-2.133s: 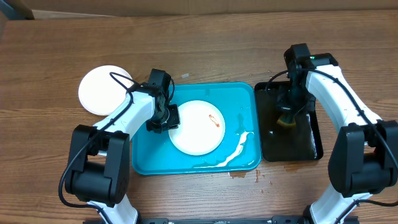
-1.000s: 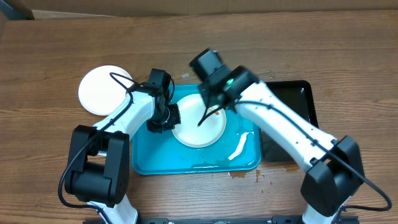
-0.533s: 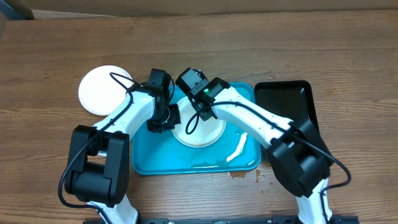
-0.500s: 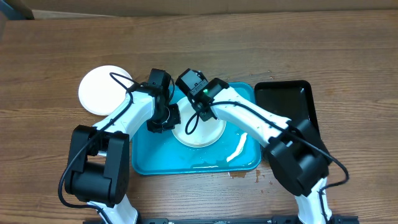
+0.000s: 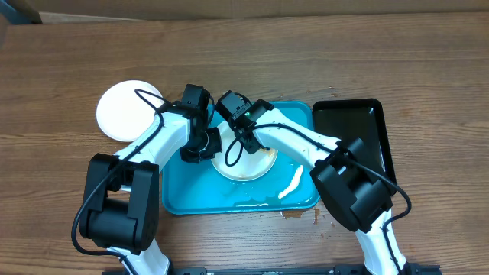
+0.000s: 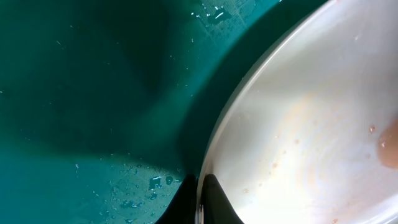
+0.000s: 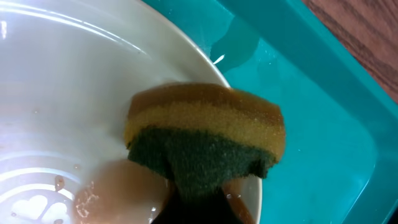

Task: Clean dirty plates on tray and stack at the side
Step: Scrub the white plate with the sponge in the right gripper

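A white plate [image 5: 248,162] with brown smears lies in the turquoise tray [image 5: 183,195]. My left gripper [image 5: 200,147] is shut on the plate's left rim, which shows in the left wrist view [image 6: 298,137] between the fingers [image 6: 200,199]. My right gripper [image 5: 238,139] is shut on a yellow-and-green sponge [image 7: 205,140] pressed onto the plate [image 7: 56,93] near its rim, with brown liquid beside it. A second white plate [image 5: 126,109] sits on the table left of the tray. The pale yellow-green plate is not in view.
A narrower black tray [image 5: 359,130] stands right of the turquoise tray. A white streak of glare on water lies in the tray's right part. A small spill [image 5: 294,215] marks the wood at the tray's front edge.
My right arm swung from the black tray over to the plate with the sponge and moved leftward across it. The red smear has spread into brown wash. My left gripper stayed put.
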